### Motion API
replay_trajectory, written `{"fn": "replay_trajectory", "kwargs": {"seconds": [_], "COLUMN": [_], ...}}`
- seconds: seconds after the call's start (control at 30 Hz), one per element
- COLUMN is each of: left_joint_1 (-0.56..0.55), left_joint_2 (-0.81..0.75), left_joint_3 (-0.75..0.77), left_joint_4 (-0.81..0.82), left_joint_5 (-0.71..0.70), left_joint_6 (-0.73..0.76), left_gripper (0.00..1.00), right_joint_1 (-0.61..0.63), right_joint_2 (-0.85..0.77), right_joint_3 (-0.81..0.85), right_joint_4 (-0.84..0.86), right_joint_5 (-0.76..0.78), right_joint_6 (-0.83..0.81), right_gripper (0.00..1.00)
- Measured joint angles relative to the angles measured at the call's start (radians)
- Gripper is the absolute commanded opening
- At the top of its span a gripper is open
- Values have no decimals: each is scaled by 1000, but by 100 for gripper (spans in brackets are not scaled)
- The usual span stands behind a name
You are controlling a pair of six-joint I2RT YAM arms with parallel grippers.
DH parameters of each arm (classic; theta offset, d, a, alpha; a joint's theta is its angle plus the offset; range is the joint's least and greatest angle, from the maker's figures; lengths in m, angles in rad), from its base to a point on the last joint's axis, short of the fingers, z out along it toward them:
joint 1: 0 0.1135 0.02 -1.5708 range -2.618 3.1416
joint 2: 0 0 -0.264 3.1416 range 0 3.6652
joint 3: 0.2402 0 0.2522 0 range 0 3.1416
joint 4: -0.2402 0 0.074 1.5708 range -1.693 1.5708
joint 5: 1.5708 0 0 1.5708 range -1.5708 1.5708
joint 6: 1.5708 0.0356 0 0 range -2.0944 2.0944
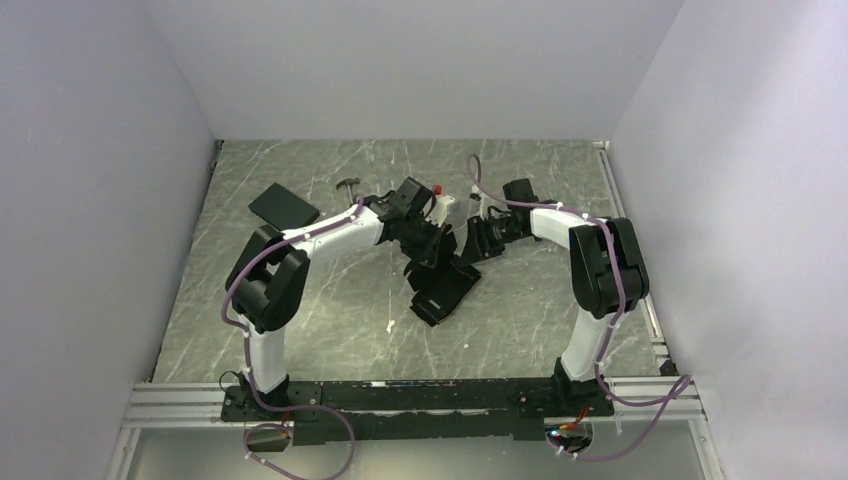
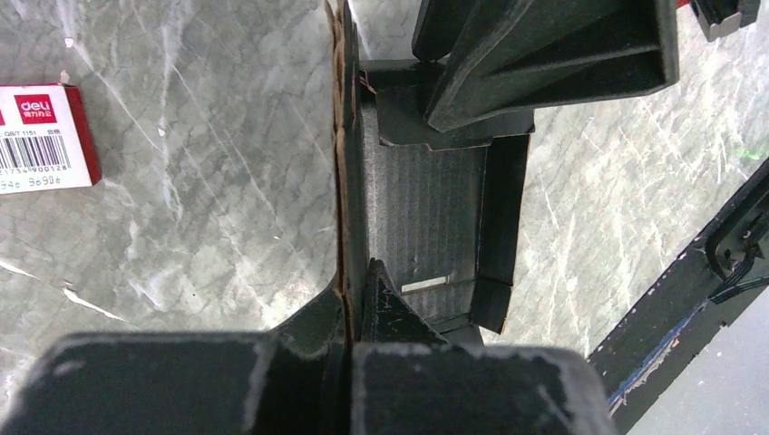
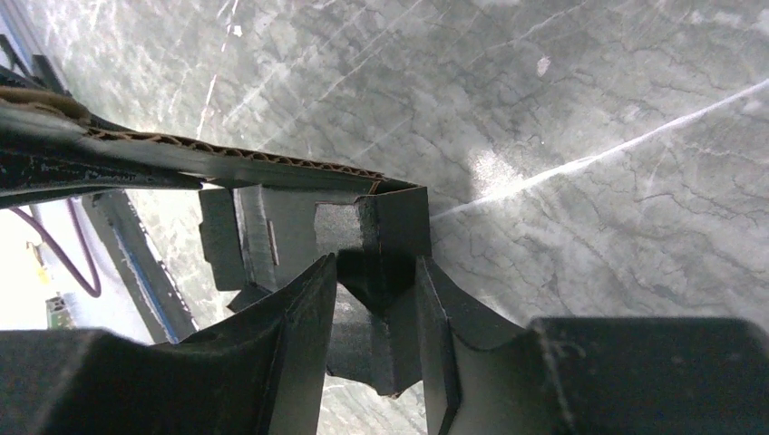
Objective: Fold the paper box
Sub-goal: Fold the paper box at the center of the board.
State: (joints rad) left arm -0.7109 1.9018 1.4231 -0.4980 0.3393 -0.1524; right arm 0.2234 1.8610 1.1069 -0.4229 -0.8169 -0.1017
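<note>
Cardboard sits clamped from one side only. The paper box (image 1: 441, 290) lies on the table (image 1: 300, 320), only partly formed. Its long axis runs from its far end, where both grippers work, down to its free near end.

On the box's left long wall the left gripper (image 2: 349, 304) is closed tight. The raw corrugated edge of that wall is squeezed between its fingers and runs straight away from it along the box's length.

At the box's far right corner the right gripper (image 3: 376, 272) stands half-closed astride a short upright end flap. The fingers stand apart around the flap, so I don't take it for a grip on the box yet. The flap lies directly ahead of this pincer, crosswise to the long axis, and the right arm is the nearer to it.

The next move, I judge, turns on swinging the flap inward against the held wall, with the left holding that wall upright. A red-and-white carton (image 2: 45, 136) lies on the wall's outer side, apart from the box.
</note>
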Motion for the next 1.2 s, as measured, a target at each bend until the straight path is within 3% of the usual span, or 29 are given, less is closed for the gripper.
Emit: {"fn": "replay_trajectory", "kwargs": {"seconds": [0.13, 0.7, 0.9, 1.2], "left_joint_1": [-10, -11, -10, -9], "left_joint_2": [3, 3, -1, -13], "left_joint_3": [10, 7, -10, -40], "left_joint_4": [-14, -9, 16, 56], "left_joint_5": [-21, -14, -3, 22], "left_joint_6": [2, -30, -63, -105], "left_gripper": [0, 0, 0, 0], "right_joint_1": [14, 68, 69, 71], "right_joint_2": [-13, -93, -96, -103], "right_joint_3": [0, -55, -71, -81], "right_joint_4": [0, 37, 54, 66], "right_joint_5": [36, 167, 183, 213], "right_joint_6": [-9, -11, -11, -16], "right_gripper": [35, 38, 44, 30]}}
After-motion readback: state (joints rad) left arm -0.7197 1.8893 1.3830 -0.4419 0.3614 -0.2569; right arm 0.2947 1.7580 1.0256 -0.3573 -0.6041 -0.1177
